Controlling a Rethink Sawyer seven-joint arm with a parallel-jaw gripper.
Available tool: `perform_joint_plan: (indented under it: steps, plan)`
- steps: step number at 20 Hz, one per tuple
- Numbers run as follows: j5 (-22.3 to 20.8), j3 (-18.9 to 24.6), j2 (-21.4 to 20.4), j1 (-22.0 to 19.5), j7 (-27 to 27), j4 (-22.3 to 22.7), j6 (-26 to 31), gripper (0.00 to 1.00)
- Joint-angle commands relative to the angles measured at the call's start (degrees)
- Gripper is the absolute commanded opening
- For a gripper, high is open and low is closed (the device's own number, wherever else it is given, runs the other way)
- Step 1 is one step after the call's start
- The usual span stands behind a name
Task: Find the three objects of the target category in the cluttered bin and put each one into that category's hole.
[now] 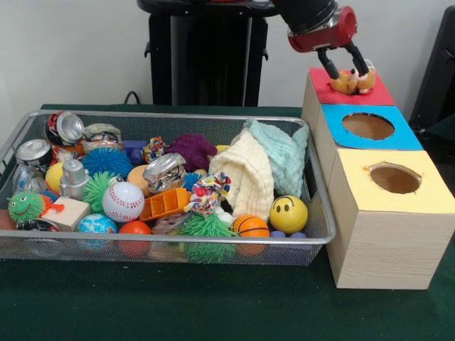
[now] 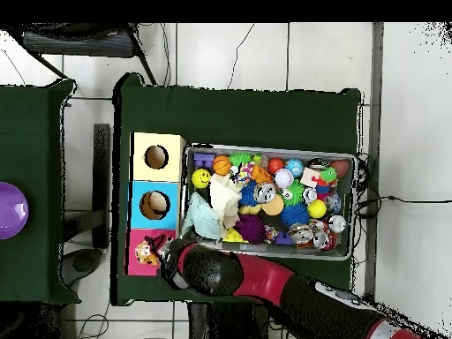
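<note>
Plush toy pinched between claw fingertips, directly over red box top.

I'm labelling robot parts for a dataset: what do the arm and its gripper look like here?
The arm is thick and rounded, red with black sections; in the overhead view a pale grey patch shows on it towards its base. In the front view its end is a black cylinder with a red housing. The gripper has two slim, dark, curved fingers. No cables or markings can be made out.
</note>
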Motion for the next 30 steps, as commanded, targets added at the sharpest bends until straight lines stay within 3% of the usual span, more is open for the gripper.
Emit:
perform_joint_plan:
  steps: [1,6,10,18,25,30]
  plan:
    - [2.8,-15.6,-7.9,11.5,10.7,-5.7,-2.2,1.00]
    - [-2.2,-17.6,-3.2,12.9,6.3,-8.8,-9.7,1.00]
    - [-5.2,-19.4,-3.1,14.7,5.2,-9.8,-14.5,1.00]
    - [-5.9,-18.2,-3.5,14.3,6.2,-9.3,-13.5,1.00]
    - [-3.5,-21.5,-9.1,18.3,6.7,-9.3,-8.0,1.00]
    - [-3.8,-21.4,-6.0,18.1,6.7,-10.3,-9.7,1.00]
